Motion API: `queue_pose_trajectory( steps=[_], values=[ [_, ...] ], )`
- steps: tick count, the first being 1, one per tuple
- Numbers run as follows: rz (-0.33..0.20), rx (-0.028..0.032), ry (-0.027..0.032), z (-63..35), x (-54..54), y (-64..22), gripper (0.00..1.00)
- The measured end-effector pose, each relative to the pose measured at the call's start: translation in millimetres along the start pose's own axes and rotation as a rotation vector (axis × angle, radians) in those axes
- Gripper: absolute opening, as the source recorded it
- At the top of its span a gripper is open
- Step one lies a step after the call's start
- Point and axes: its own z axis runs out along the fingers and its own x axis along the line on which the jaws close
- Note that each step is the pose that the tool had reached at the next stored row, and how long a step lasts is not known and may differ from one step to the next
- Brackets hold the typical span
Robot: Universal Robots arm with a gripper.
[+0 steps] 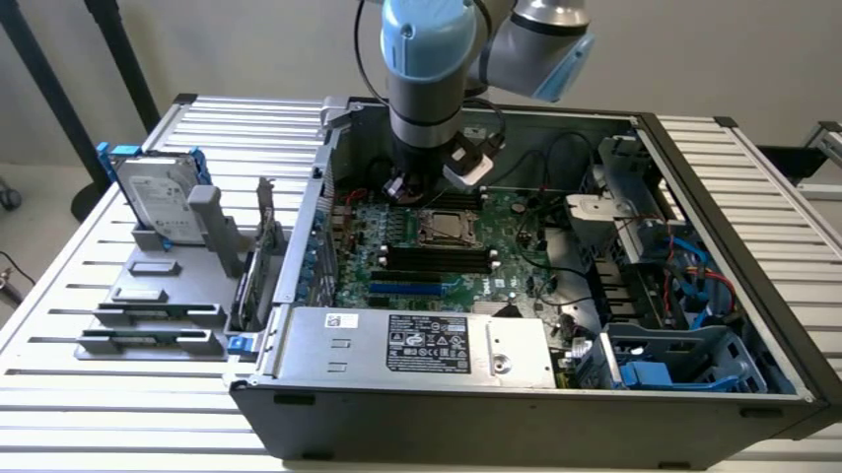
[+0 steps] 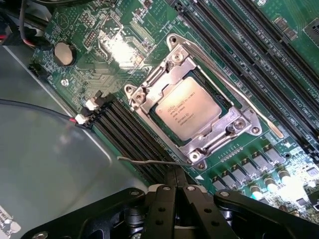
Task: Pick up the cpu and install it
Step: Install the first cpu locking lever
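Motherboard (image 1: 455, 246) fills the middle of one open computer case (image 1: 526, 394), and one cpu (image 2: 188, 108) sits in its metal socket frame (image 2: 199, 144), centre of the wrist view. One hard drive (image 1: 156, 202) stands upright at the exterior view's left, on the slatted table (image 1: 79, 296). One arm (image 1: 428, 79) reaches straight down into the case, upper centre of frame. Its gripper (image 2: 175, 175) hangs above the board, fingers (image 2: 169, 186) pressed together, holding nothing.

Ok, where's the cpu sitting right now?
The cpu lies in the metal socket frame on the green motherboard, between banks of black memory slots, in the middle of the open case in the exterior view.
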Motion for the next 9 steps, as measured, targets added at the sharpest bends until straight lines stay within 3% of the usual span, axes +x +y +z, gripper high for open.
queue_pose_trajectory(
  steps=[9],
  values=[
    [0.0,-0.0001,-0.0002,3.7,-1.0,0.8,0.11]
  ],
)
